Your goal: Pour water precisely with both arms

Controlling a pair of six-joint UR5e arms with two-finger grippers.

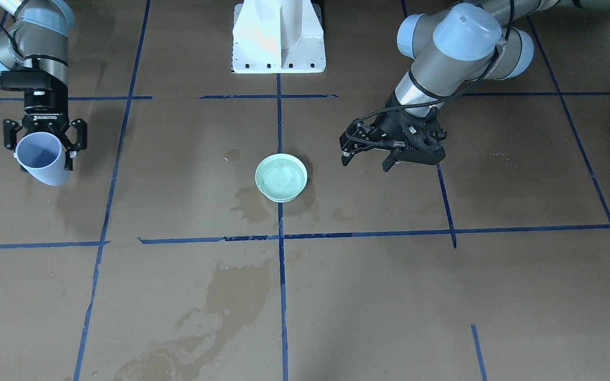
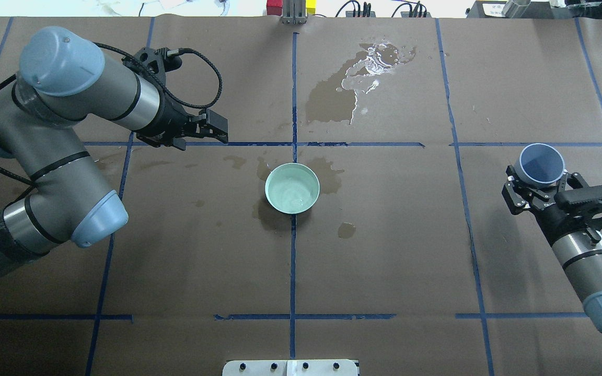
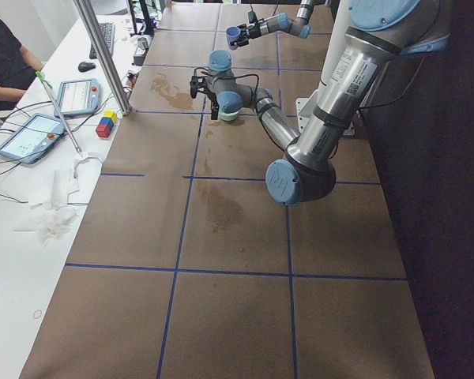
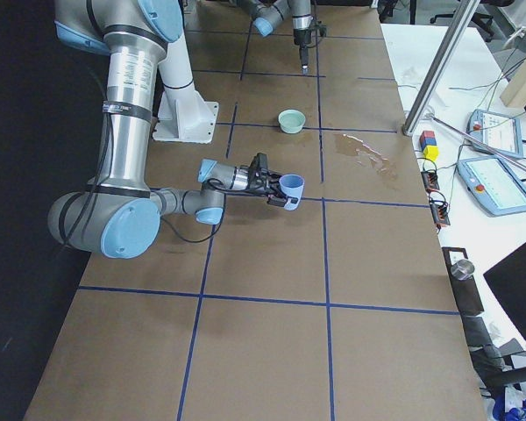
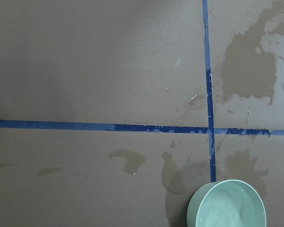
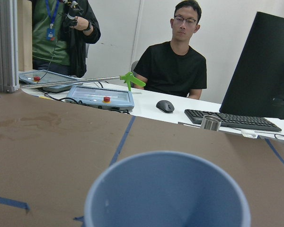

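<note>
A mint-green bowl [image 2: 291, 188] stands at the table's middle, and the water [image 2: 301, 197] in it shows as a faint sheen. The bowl also shows in the front view [image 1: 281, 177] and at the bottom of the left wrist view [image 5: 227, 205]. My left gripper [image 1: 366, 163] is open and empty. It hovers beside the bowl on the robot's left, also seen from overhead [image 2: 218, 128]. My right gripper [image 1: 44, 159] is shut on a light blue cup [image 2: 541, 164], held upright far out on the robot's right. I cannot tell whether the cup [image 6: 165, 189] holds water.
Dark wet stains ring the bowl [image 2: 291, 189]. A larger glossy puddle [image 2: 369, 68] lies toward the table's far edge. The white pedestal [image 1: 278, 37] stands at the robot's side. Operators, monitors and tablets [image 6: 99, 97] are beyond the far edge.
</note>
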